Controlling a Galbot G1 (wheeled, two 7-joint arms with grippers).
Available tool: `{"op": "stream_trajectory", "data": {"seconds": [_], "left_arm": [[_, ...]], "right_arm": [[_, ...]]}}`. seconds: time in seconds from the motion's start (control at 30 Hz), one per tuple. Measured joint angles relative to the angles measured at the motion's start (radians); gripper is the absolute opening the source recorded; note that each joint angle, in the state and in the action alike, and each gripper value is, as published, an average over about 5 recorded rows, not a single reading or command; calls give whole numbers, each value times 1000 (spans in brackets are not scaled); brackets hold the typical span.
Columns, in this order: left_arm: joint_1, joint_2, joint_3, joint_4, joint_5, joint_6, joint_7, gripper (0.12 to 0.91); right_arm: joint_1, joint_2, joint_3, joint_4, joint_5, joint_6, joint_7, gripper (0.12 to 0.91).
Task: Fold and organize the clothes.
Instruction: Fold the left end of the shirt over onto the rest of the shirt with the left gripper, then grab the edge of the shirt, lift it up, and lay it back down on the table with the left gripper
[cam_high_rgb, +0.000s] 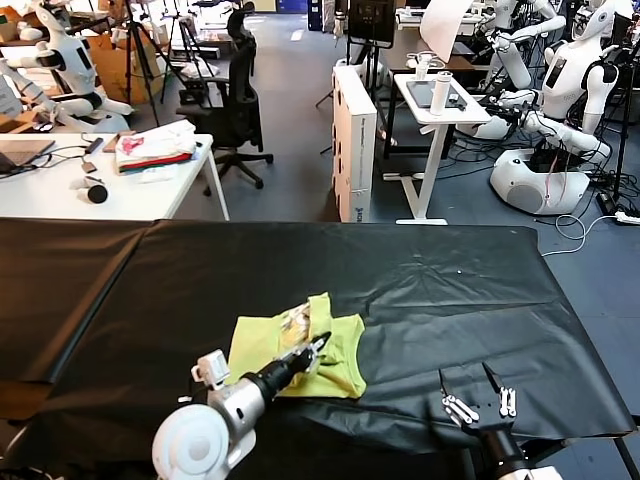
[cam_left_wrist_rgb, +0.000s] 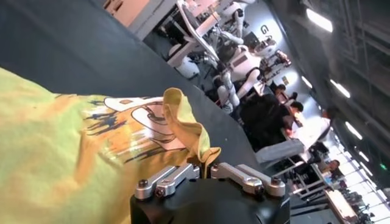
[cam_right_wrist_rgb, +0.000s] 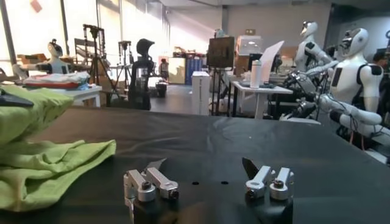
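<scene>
The clothes are one lime yellow-green T-shirt (cam_high_rgb: 300, 345), partly folded on the black table cover (cam_high_rgb: 420, 290) near its front edge. A white printed graphic (cam_left_wrist_rgb: 143, 119) faces up. My left gripper (cam_high_rgb: 318, 349) is over the shirt's middle and shut on a raised fold of the T-shirt (cam_left_wrist_rgb: 186, 131). Over the bare cover to the right of the shirt, my right gripper (cam_high_rgb: 466, 378) stands open, holding nothing. The shirt's edge (cam_right_wrist_rgb: 46, 164) lies to one side of the right gripper (cam_right_wrist_rgb: 204, 165) in its wrist view.
A white desk (cam_high_rgb: 110, 180) behind the table at the left carries a white-and-pink cloth pile (cam_high_rgb: 155, 147). An office chair (cam_high_rgb: 235, 100), a white side table (cam_high_rgb: 435, 110) and other white robots (cam_high_rgb: 560, 110) stand beyond the table's far edge.
</scene>
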Motion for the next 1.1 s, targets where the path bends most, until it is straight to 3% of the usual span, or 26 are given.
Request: {"op": "stream_trajectory", "data": {"seconds": [0.33,0.43,0.57,0.7,0.8,0.9,1.1], "left_arm": [[-4,-34,18,57,52,0,21,208],[2,-47,33,70,92,0,37,256],[13,-63,52,80,137,0,49,461],[16,-81,62,81,147,0,50,723],[11,-97,63,83,150,0,50,859],[3,-121,63,89,155,0,51,901],[2,-161,53,85,160,0,53,907]], "right_arm": [[4,5,-4,-3,-8,0,0,907],[9,6,-8,-4,-10,0,-2,907],[19,-3,-18,-5,-11,0,-7,907],[37,-21,-32,-13,-13,6,-12,907],[54,-38,-47,-22,-19,10,-15,907],[70,-58,-66,-22,-27,5,-17,907],[106,-110,-130,-2,-26,-41,-20,907]]}}
